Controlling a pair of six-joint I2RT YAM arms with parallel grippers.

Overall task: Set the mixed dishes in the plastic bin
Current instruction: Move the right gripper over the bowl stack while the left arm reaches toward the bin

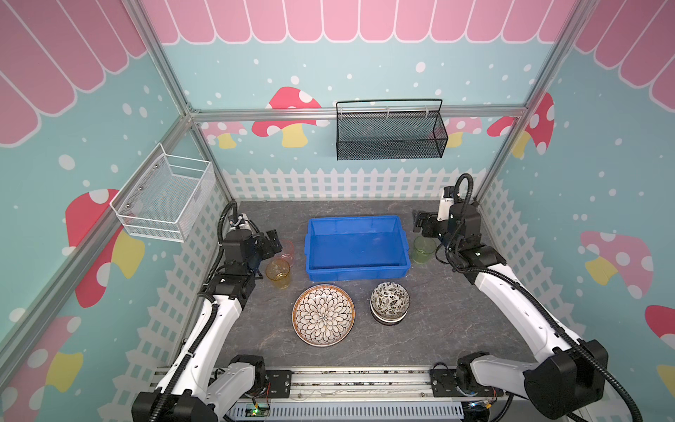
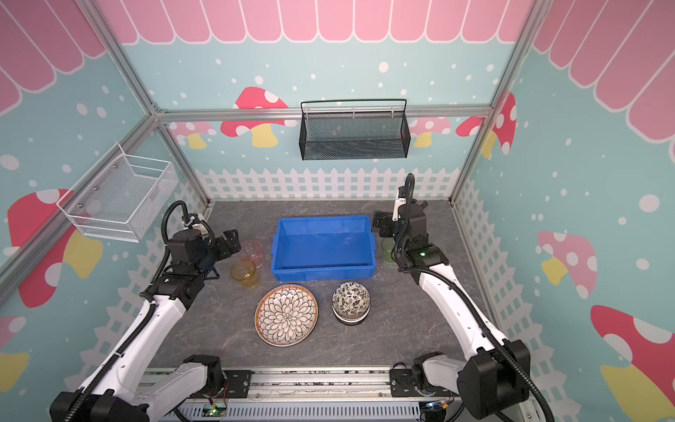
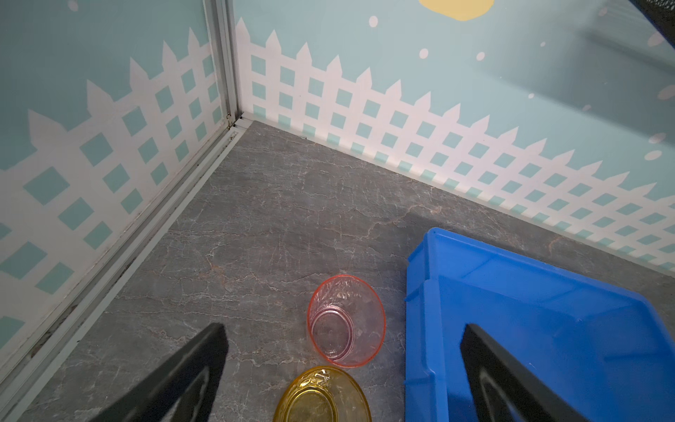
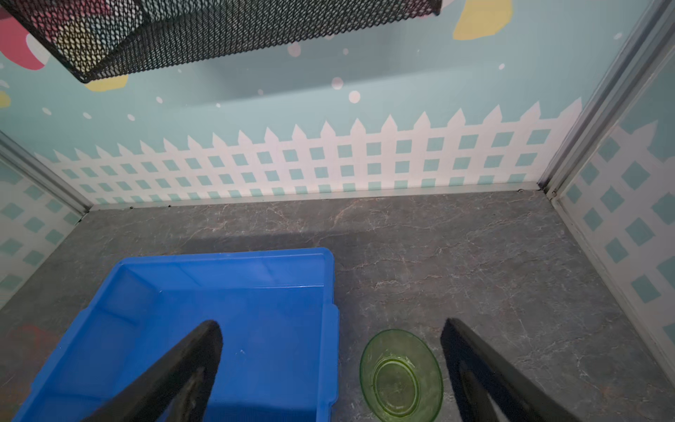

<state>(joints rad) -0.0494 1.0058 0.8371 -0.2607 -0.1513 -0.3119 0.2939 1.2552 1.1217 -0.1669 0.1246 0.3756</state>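
Jaws apart, empty: left gripper (image 1: 274, 242), right gripper (image 1: 419, 223) | pink cup (image 1: 289, 248) partly behind left gripper | stacked bowls (image 1: 389, 300): count unclear

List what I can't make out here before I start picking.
- Bowl stack: the top bowl covers the rest in both top views; count unclear.
- Pink cup: partly behind the left pincer in a top view.
- Amber cup: cut off by the left wrist view's edge.
- Green cup: partly behind the right arm in a top view.

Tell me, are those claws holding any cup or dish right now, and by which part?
Nothing is held. The left gripper stands open near the pink cup, the right gripper open near the green cup; neither touches one.
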